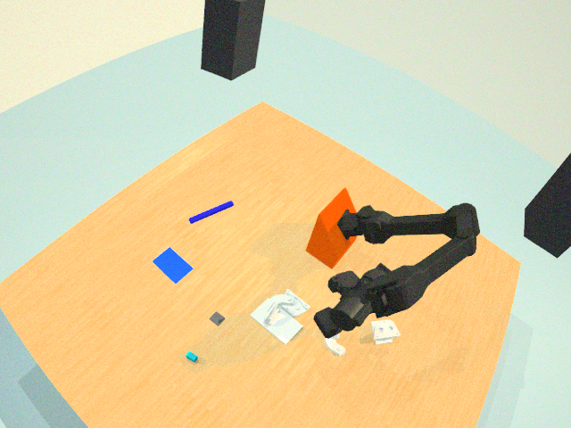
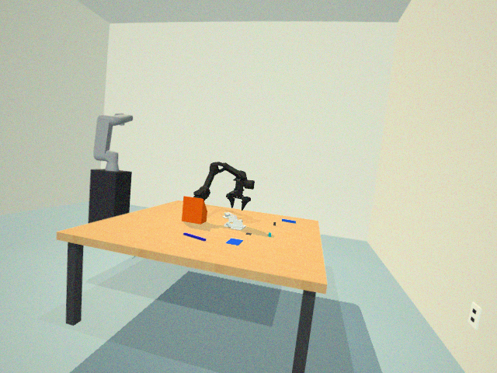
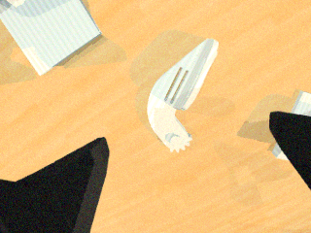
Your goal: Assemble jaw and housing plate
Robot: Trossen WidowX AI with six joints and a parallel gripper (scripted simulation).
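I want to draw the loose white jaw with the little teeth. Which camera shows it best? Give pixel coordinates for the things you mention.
The wrist view: the jaw (image 1: 335, 346) (image 3: 162, 114) lies whole there, teeth and two slots showing. The top view shows only its toothed end, beside the black gripper that covers the rest. In the exterior view, the white parts look too small to tell apart.

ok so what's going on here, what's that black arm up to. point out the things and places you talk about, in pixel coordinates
The arm (image 1: 415, 226) (image 2: 228, 166) is putting a geared mechanism together, but holds nothing right now. Its open tool (image 2: 237, 208) (image 3: 188, 132) hovers over the loose jaw (image 1: 335, 346) (image 3: 167, 114), which lies on the table (image 1: 138, 221) (image 2: 192, 256). The housing plate (image 1: 385, 329) seems to be the small white piece off to one side. So the second jaw isn't on its pin and the housing isn't closed. It looks about to pick up that jaw.
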